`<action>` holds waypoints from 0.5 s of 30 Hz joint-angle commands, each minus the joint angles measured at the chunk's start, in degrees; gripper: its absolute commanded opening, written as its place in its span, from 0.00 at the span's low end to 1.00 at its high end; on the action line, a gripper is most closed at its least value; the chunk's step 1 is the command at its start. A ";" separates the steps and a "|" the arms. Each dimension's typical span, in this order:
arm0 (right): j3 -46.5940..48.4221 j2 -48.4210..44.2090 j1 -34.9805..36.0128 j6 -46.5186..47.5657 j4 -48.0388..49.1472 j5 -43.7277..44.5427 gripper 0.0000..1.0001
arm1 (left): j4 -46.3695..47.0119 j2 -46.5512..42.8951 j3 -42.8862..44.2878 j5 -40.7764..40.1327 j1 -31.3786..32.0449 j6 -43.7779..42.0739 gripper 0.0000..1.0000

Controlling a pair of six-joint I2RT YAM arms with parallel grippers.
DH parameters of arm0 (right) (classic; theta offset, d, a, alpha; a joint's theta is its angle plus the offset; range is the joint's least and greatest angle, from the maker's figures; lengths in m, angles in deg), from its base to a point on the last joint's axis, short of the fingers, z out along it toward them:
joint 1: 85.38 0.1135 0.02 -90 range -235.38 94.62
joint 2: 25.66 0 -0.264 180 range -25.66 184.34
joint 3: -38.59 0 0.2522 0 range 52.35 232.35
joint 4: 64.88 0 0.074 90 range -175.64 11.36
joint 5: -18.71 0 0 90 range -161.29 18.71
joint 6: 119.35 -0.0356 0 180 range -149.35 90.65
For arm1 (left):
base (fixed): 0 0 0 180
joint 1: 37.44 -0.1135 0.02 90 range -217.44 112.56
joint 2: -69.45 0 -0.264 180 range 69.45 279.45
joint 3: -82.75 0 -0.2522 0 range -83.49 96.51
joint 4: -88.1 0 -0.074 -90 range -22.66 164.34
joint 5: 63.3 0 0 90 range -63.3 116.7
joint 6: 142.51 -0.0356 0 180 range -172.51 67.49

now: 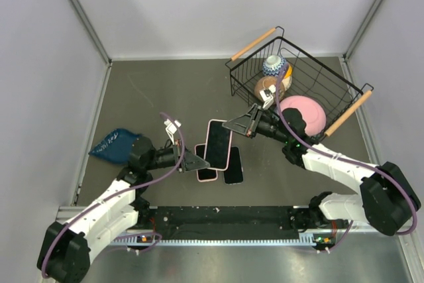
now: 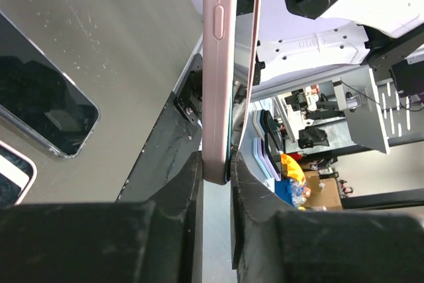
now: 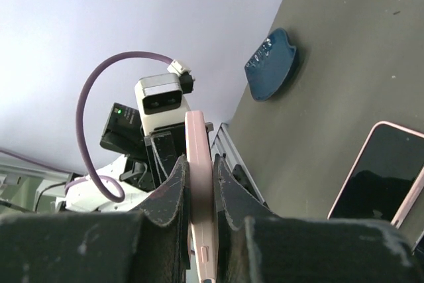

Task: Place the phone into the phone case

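Pink case (image 2: 215, 84), phone (image 1: 217, 142) apparently seated in it, held off the surface (image 1: 152, 91) between both arms. Right jaws clamped on its far end, left jaws pinching its near edge. Dark phone (image 1: 233, 170) and second phone (image 1: 207, 175) lie beneath.

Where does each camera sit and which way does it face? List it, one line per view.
Top external: above and behind, looking down at the table; left arm and right arm show.
Left wrist: behind the left jaws, facing the right arm.
Right wrist: behind the right jaws, facing the left arm.
Shared: both wrist views show the pink case edge-on between their jaws.
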 commanded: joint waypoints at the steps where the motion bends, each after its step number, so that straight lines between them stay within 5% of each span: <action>1: 0.76 -1.07 -0.59 -3.50 8.86 -0.76 0.00 | 1.25 -0.66 0.67 -1.07 0.10 -1.29 0.02; 11: 1.29 -3.88 -0.59 1.94 2.10 0.04 0.00 | -19.41 0.57 8.23 -9.24 0.19 -9.65 0.00; 15: 0.33 -3.44 -0.50 0.38 5.07 -1.71 0.00 | -16.00 0.84 8.68 -6.27 0.19 -8.26 0.36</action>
